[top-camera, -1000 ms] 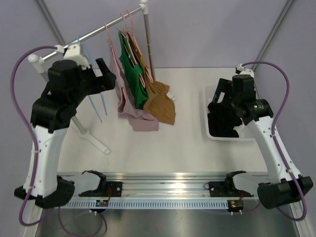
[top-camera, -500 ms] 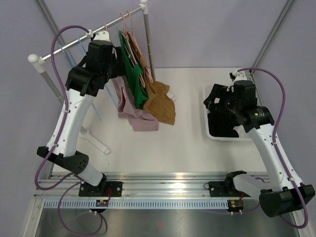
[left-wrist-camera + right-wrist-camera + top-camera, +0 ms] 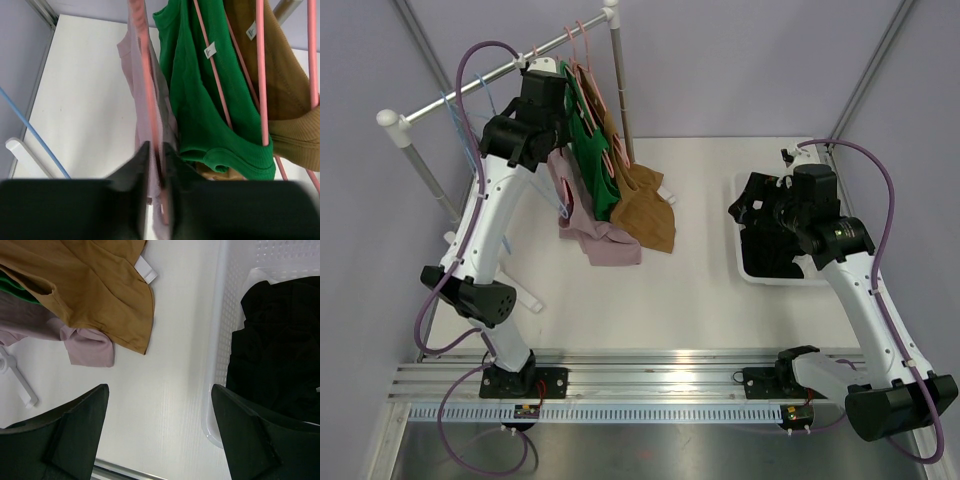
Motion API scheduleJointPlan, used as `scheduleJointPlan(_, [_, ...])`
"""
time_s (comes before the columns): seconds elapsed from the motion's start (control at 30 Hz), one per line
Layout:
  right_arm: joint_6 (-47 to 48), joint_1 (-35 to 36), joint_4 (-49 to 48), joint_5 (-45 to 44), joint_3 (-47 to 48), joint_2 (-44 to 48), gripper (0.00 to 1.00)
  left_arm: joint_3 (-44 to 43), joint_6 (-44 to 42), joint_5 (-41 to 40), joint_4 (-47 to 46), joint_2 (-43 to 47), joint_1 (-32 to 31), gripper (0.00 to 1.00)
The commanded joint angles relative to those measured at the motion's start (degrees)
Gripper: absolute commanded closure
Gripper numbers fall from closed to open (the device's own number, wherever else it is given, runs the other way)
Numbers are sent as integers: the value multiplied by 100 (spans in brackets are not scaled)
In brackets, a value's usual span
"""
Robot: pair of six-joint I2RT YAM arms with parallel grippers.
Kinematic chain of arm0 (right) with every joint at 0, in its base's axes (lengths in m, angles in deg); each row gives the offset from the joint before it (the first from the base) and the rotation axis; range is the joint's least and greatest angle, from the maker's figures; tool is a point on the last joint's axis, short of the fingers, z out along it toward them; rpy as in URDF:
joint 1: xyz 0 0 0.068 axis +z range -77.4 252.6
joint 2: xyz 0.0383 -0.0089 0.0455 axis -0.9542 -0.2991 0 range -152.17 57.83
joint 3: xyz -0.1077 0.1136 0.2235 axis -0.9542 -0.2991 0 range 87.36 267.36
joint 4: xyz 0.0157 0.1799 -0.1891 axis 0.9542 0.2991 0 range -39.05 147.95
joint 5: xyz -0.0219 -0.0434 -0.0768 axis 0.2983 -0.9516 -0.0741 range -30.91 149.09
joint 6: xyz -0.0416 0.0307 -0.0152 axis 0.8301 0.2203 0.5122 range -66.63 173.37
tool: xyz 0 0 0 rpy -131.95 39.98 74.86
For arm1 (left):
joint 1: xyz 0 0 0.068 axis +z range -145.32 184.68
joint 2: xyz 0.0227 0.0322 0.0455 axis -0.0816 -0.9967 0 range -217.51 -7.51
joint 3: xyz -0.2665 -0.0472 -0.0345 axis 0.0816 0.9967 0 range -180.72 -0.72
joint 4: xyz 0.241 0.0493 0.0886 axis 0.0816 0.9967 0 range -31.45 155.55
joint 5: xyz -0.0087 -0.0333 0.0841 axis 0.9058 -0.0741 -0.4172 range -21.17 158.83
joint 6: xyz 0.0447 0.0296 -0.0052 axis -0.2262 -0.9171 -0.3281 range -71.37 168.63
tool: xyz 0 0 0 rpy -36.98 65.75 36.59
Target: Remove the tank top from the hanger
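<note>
your left gripper (image 3: pixel 156 152) reached the rack (image 3: pixel 420 105)
its jaws, wide a second ago, pinch the pink hanger (image 3: pixel 148 90); your right gripper (image 3: pixel 159 390) gapes wide.

White table (image 3: pixel 700 290) filled the workspace, matte and evenly lit. Plain pale lavender walls (image 3: pixel 740 60) enclosed it on three sides. Grey metal struts (image 3: pixel 875 70) ran diagonally in the rear corners. An aluminium rail (image 3: pixel 660 385) spanned the near edge and showed a soft glare at centre. A clothes rack (image 3: pixel 616 80) stood at rear left.
</note>
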Motion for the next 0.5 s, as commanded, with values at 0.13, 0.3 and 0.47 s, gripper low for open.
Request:
scheduleJointPlan(0.13, [29, -21, -250, 185, 128, 80, 10, -336, 160, -61, -228, 315, 16, 100])
scheduleJointPlan(0.3, [46, -21, -242, 202, 128, 89, 10, -257, 388, -245, -395, 631, -54, 100])
scheduleJointPlan(0.47, [73, -21, -215, 229, 154, 194, 10, -108, 670, -316, -580, 1018, -142, 100])
